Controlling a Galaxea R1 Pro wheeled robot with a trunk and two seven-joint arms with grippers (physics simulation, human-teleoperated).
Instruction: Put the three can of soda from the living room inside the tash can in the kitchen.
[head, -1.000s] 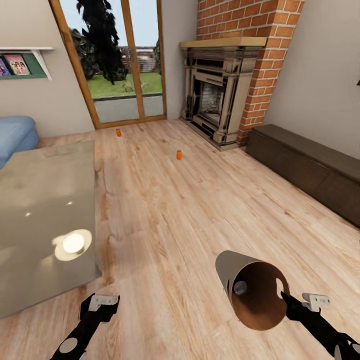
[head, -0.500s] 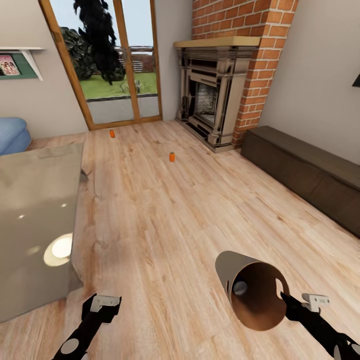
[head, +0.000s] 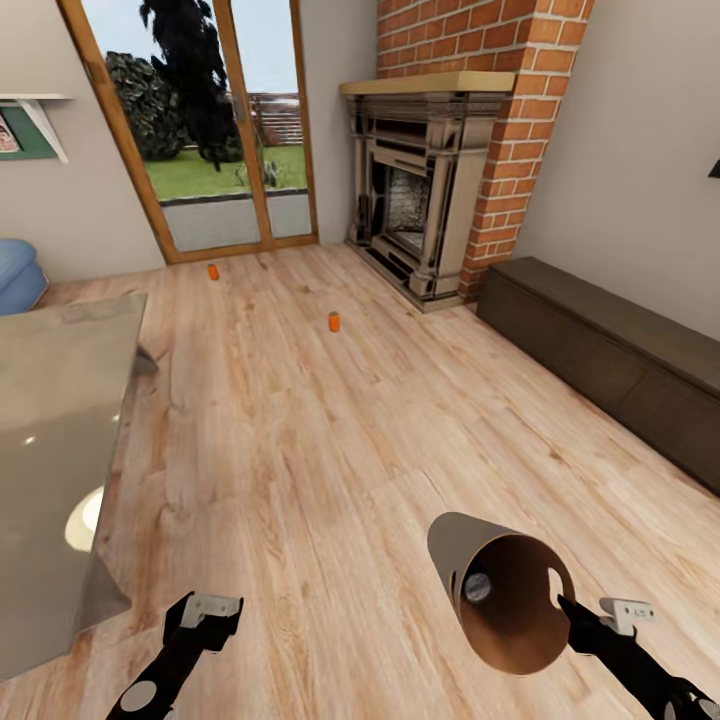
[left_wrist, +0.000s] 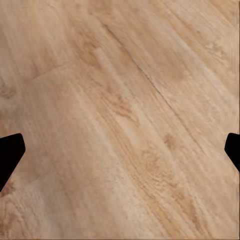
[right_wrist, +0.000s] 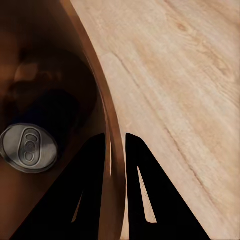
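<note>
One right hand (right_wrist: 116, 150) pinches the bin's rim (right_wrist: 107, 125).

A brick fireplace (head: 430, 180) stands beside a long dark bench (head: 610, 355).

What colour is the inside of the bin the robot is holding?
Brown, like wood. The tash can shows its inside best in the head view.

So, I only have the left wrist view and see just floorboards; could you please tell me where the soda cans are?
Observer: Two orange cans stand on the floor ahead, one mid-room, one near the glass doors.
Operator: And the third, please?
Observer: A can with a silvery top lies inside the trash can.
Operator: What holds the trash can?
Observer: The right gripper is shut on its rim.
</note>
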